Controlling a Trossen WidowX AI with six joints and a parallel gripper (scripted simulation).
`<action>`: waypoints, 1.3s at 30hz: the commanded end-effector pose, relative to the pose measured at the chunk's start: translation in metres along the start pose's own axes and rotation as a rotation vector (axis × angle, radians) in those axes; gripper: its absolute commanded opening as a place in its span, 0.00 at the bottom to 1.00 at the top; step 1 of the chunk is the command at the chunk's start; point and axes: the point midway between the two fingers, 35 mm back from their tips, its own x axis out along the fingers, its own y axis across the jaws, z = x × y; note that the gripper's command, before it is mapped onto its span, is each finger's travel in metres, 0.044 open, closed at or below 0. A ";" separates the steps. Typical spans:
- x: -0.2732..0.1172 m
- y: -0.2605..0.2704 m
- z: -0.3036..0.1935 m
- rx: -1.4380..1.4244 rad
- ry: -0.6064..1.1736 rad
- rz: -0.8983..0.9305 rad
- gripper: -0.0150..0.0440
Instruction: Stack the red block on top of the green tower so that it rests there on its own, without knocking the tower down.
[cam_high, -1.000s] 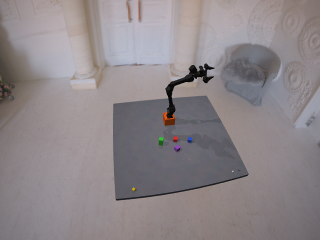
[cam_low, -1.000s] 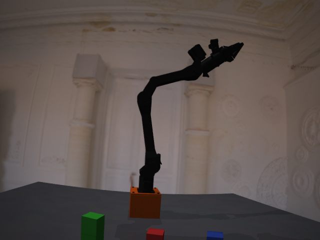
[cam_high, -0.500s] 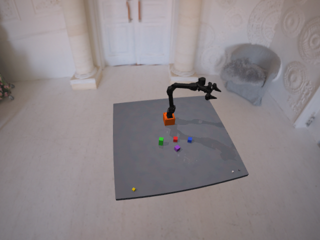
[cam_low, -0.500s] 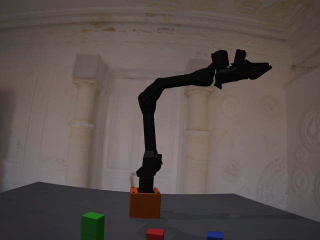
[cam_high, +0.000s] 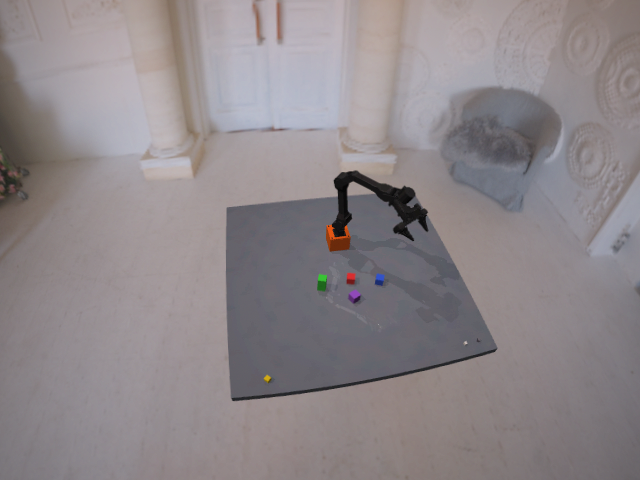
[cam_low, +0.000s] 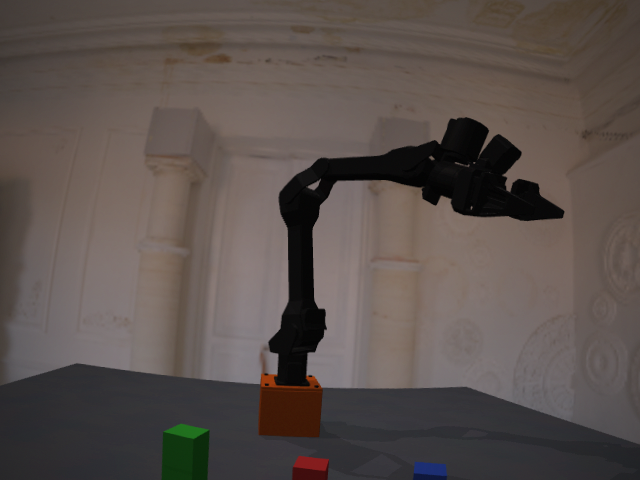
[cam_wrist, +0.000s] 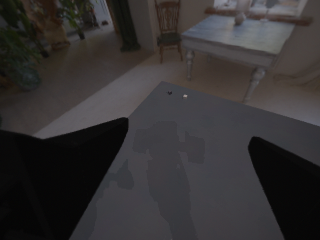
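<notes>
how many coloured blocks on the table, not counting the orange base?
5. Green tower left of the red block; blue block right of it; purple block nearer the camera; small yellow block at the near-left corner. Two tiny specks at the near-right corner are unclear.

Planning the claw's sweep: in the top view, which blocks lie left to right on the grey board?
Yellow block → green tower → red block → purple block → blue block.
</notes>
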 end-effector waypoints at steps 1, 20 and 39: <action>0.013 -0.035 -0.031 0.005 0.114 -0.070 1.00; 0.000 -0.210 -0.180 0.246 0.673 -0.407 1.00; -0.049 -0.257 -0.271 0.511 1.007 -0.522 1.00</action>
